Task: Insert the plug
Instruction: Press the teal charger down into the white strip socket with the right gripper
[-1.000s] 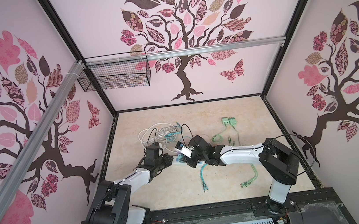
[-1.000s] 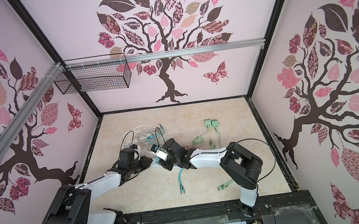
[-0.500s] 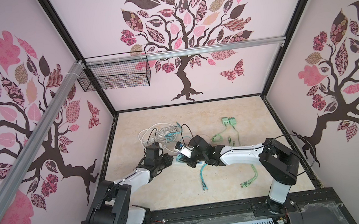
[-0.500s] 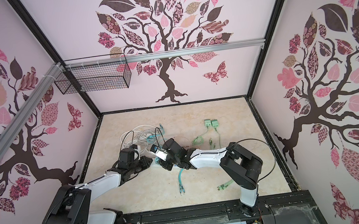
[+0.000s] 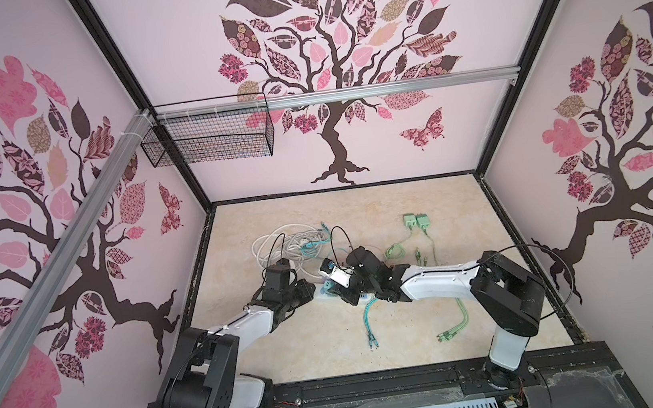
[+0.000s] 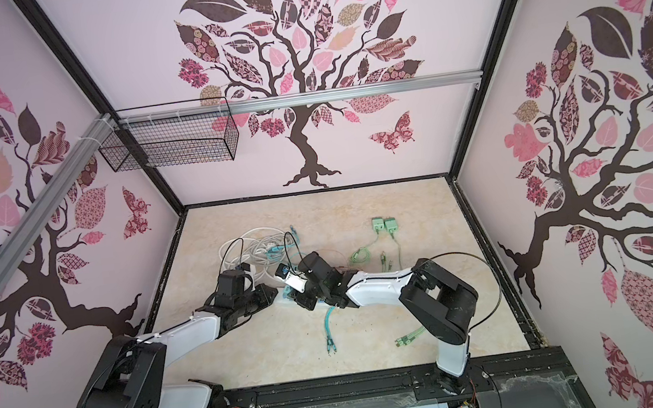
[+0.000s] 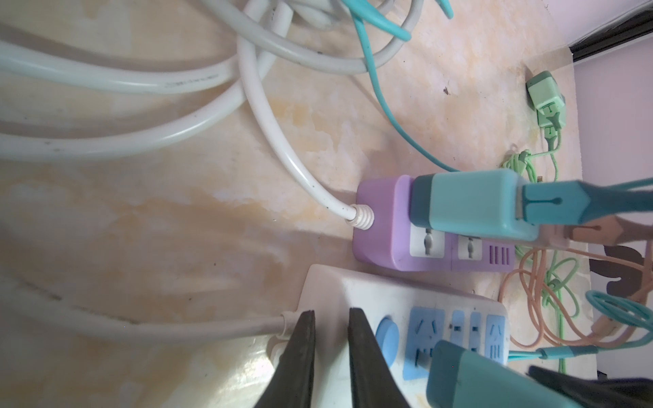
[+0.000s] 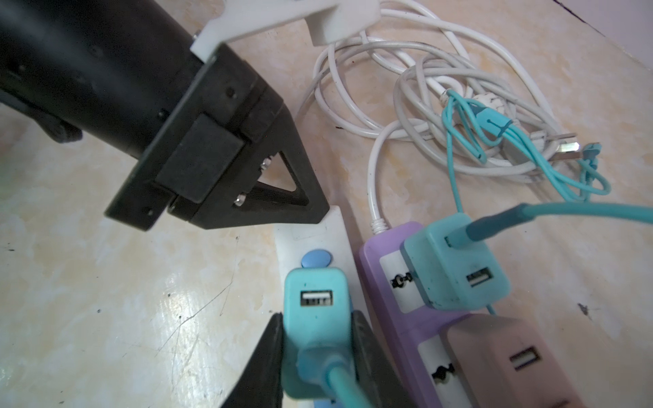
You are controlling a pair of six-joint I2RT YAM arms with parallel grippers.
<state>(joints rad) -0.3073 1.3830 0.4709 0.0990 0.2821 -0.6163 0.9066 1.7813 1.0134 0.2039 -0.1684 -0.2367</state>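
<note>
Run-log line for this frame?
phase: insert plug | left end effector: shut, tip on white power strip | right end effector: shut on teal charger at strip socket | seated: cannot tell

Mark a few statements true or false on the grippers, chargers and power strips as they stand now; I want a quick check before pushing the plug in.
1. The right gripper is shut on a teal charger. True.
2. The left gripper holds a white cord. False: it is shut on nothing, its tips at the end of the white power strip.
3. A second teal charger sits plugged into the purple power strip. True.
4. The green chargers are plugged into the white power strip. False: they lie on the table, apart from both strips.
5. The white power strip's switch is red. False: it is blue.
</note>
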